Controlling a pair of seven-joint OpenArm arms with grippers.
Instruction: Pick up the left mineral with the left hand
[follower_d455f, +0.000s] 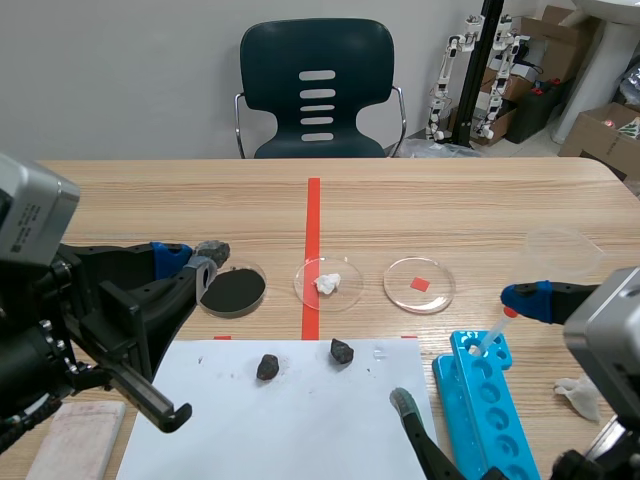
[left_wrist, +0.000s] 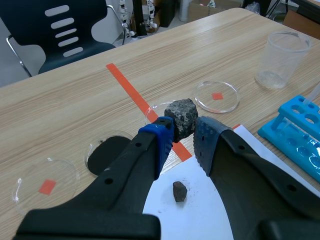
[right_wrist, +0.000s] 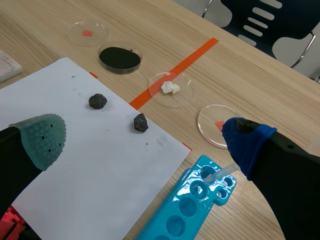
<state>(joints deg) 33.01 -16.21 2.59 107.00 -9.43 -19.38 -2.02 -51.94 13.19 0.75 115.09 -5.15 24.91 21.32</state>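
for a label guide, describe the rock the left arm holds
Find the left end effector, above the wooden table near the black-powder dish. The rock between its pads is grey and speckled, paler than the two dark stones on the white paper.

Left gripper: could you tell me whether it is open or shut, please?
The left gripper is shut on a mineral: the left wrist view shows it pinched between the pads.
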